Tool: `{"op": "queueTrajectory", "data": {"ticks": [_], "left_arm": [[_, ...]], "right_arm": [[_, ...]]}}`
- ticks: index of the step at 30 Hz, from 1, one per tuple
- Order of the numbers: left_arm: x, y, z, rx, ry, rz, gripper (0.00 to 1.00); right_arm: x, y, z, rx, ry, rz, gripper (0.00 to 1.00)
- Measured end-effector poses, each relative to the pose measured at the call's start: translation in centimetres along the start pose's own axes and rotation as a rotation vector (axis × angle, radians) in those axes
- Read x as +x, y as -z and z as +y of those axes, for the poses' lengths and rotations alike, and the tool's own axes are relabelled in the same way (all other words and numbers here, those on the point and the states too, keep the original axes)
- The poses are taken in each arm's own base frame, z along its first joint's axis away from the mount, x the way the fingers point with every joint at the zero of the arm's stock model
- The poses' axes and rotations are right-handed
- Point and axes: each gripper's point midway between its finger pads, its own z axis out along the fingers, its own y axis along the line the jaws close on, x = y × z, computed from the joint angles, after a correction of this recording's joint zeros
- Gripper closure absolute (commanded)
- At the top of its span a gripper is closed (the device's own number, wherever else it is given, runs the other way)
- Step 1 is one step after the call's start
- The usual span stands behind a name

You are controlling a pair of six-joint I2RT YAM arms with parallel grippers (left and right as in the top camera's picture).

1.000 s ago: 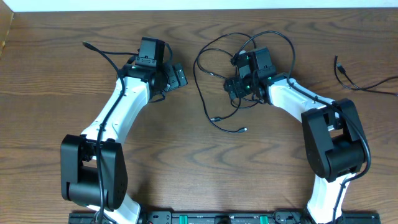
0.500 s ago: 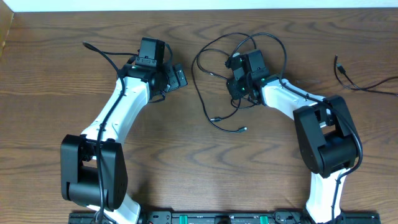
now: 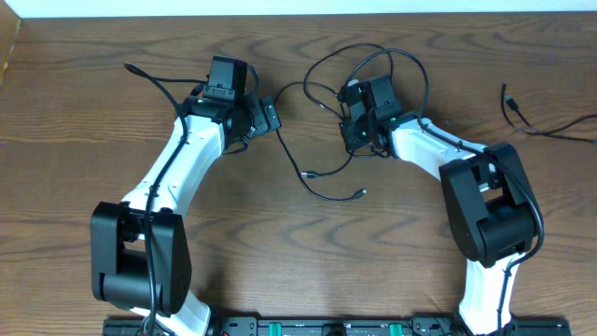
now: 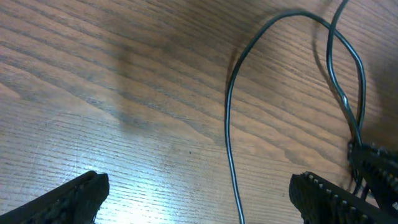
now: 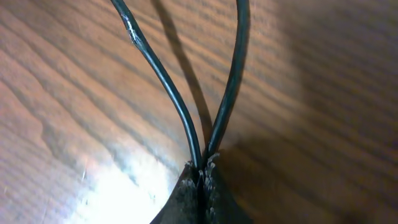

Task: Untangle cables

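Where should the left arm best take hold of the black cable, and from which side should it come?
Probably the single straight stretch of the black cable, lying on the table between the fingers of the open left gripper. Come down from above, fingers either side: there it runs alone, clear of its crossing loops and of the two strands the right gripper pinches.

We see even, bright light overhead; wrist views show white glare on the table (image 4: 155, 180) and blurred near edges.
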Motion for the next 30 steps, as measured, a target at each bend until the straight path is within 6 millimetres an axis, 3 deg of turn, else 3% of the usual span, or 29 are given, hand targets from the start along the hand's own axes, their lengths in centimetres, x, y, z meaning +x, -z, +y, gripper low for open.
{"op": "queueTrajectory", "data": {"ticks": [3,5,8,10,14,17,24,30], "left_arm": [[0.0,0.0,0.0,0.0,0.0,0.0,0.02],[0.0,0.0,0.0,-0.001,0.0,0.001,0.02],[0.2,0.0,0.1,-0.004,0.001,0.006,0.02],[0.3,0.0,0.2,-0.007,0.001,0.013,0.02],[0.5,0.0,0.3,-0.012,0.002,0.02,0.02],[0.6,0.0,0.4,-0.015,0.002,0.025,0.02],[0.7,0.0,0.4,-0.015,0.002,0.027,0.02],[0.7,0.0,0.4,-0.016,0.002,0.027,0.02]], "right_arm": [[-0.7,1.6,-0.2,0.009,-0.002,-0.025,0.99],[-2.6,3.8,-0.5,0.022,0.0,-0.087,0.99],[-6.8,9.1,-0.9,0.057,0.01,-0.232,0.99],[-9.8,13.8,-1.3,0.096,0.017,-0.353,0.99],[-12.6,19.9,-2.5,0.175,0.008,-0.495,0.99],[-12.6,20.9,-3.6,0.212,-0.007,-0.508,0.99],[-10.1,20.2,-5.8,0.257,-0.051,-0.407,0.99],[-6.0,18.2,-6.9,0.265,-0.081,-0.233,0.99]]}}
